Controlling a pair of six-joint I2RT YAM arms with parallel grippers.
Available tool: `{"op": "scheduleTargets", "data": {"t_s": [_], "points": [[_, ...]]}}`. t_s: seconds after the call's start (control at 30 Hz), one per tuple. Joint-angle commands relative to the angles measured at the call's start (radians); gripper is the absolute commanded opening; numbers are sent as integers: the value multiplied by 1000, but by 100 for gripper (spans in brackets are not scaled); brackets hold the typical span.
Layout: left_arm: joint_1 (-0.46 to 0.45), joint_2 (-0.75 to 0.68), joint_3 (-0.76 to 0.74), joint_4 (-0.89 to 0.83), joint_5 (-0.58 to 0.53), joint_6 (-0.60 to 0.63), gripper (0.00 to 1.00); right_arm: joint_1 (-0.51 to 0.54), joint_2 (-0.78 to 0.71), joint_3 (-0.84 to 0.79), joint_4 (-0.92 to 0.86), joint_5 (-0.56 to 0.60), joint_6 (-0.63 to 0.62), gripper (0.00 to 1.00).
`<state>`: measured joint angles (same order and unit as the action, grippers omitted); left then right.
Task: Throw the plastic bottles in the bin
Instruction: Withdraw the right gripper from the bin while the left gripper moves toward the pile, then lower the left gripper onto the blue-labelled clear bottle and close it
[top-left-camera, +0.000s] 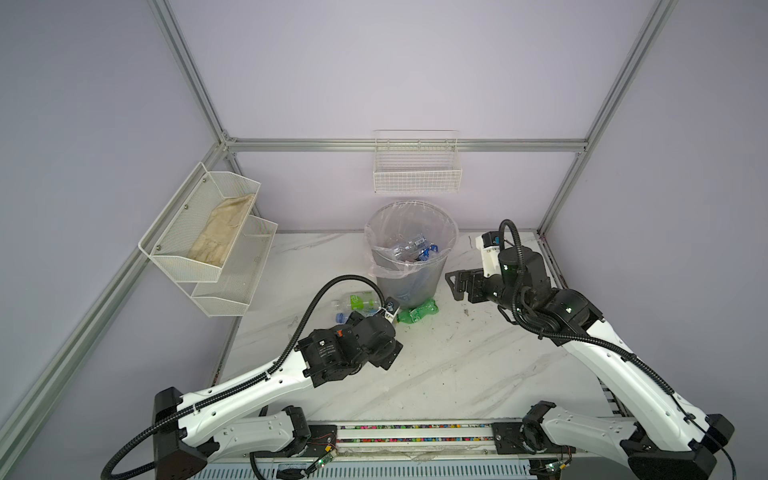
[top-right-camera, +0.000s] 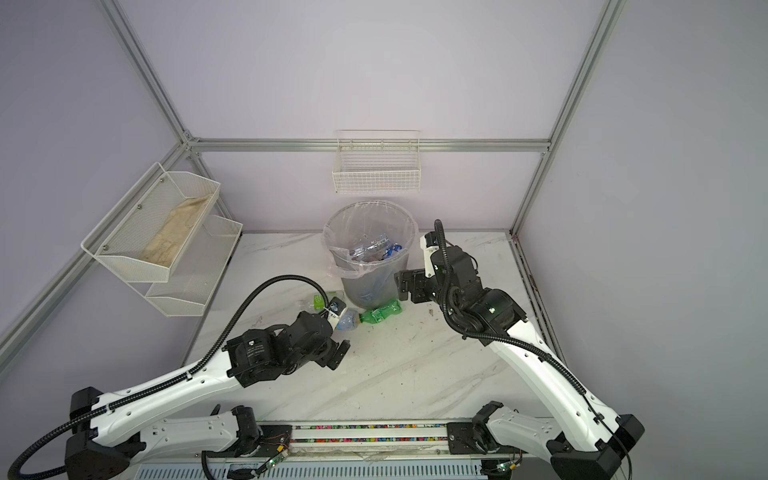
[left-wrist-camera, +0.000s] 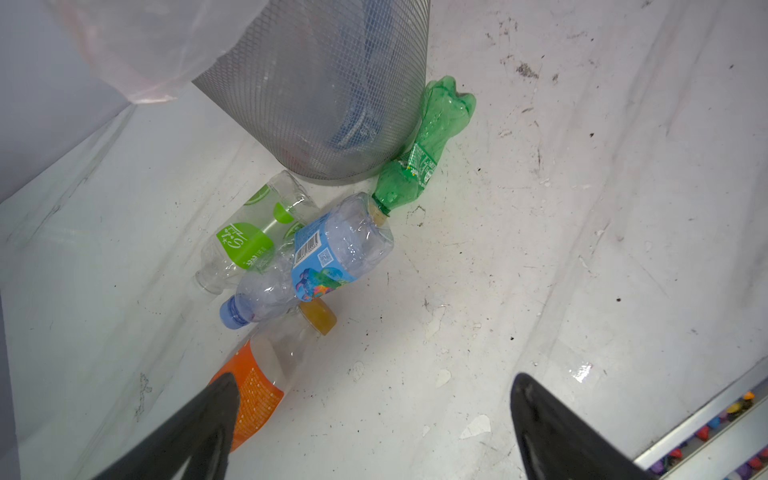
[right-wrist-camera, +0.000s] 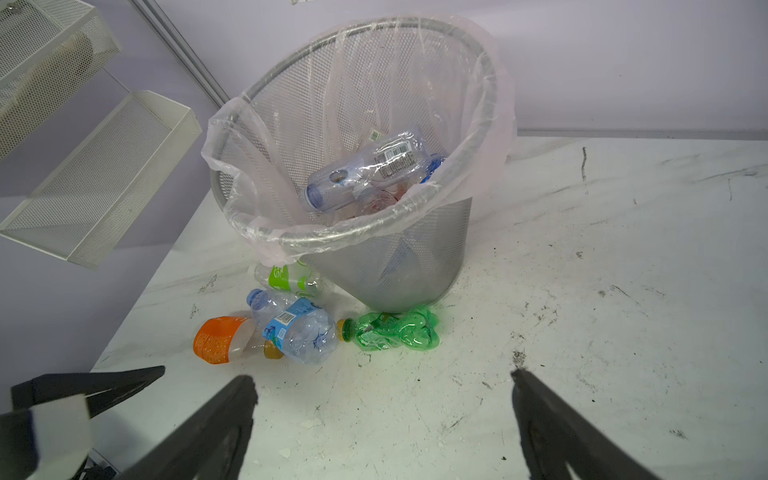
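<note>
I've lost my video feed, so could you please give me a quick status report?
Both open, empty: left gripper, right gripper. Four bottles on table beside bin; others already inside. Nothing in the way.

Orange-labelled bottle (left-wrist-camera: 259, 386) partly behind the left gripper (left-wrist-camera: 374, 380).

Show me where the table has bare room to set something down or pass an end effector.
Bare: the wide table stretch from the green bottle to the near edge; also the back-left corner beside the bin. Crowded: the bin's front foot, where four bottles lie bunched.
</note>
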<state>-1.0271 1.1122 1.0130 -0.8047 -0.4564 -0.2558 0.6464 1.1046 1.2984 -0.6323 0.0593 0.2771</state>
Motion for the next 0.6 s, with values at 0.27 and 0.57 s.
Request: {"op": "scheduleTargets", "data": {"t_s": [0.27, 0.57], "points": [[81, 139, 51, 180, 56, 215, 100, 6, -52, -60, 32, 25, -27, 98], [134, 291, 97, 179, 45, 272, 100, 5, -105, -101, 28, 39, -16, 98]]}}
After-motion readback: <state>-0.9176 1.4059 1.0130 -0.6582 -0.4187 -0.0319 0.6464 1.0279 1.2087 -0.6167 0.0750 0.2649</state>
